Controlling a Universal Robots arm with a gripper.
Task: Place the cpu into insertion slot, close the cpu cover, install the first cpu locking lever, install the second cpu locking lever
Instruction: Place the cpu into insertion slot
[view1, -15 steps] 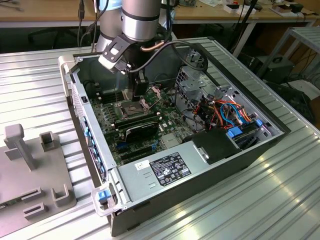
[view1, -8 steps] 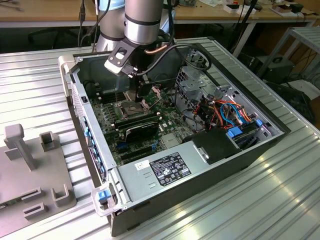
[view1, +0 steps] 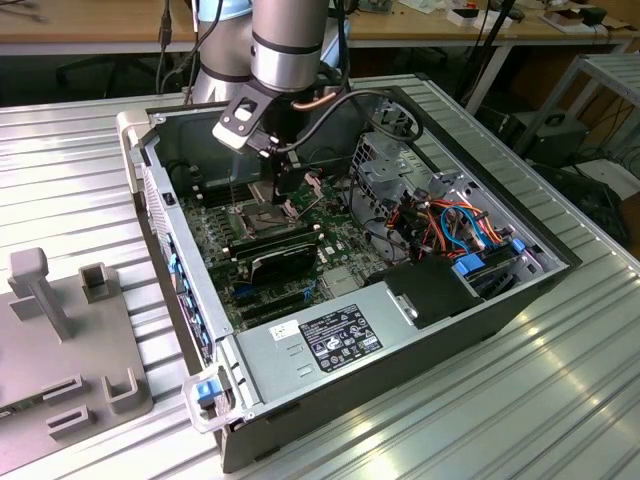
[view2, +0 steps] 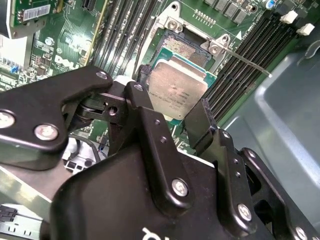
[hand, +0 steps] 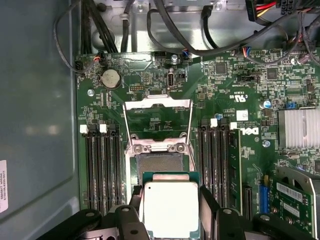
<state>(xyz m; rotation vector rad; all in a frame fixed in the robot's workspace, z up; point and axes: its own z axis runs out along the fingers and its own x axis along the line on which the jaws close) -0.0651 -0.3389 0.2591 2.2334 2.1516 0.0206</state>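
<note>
Your exterior view looks obliquely down from well back; the arm (view1: 290, 40) enters the computer case (view1: 500, 320) at 12 o'clock. Both wrist views face the motherboard (hand: 150, 85) (view2: 75, 30) at close range, sharing the cpu (hand: 170, 210) (view2: 177, 92) and insertion slot (hand: 160, 164) (view2: 182, 50).

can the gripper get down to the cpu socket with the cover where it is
Probably yes. The thin silvery metal cover frame is swung back, leaving the dark-framed square socket exposed below the gripper, whose fingers hold the silver-grey square chip.
</note>
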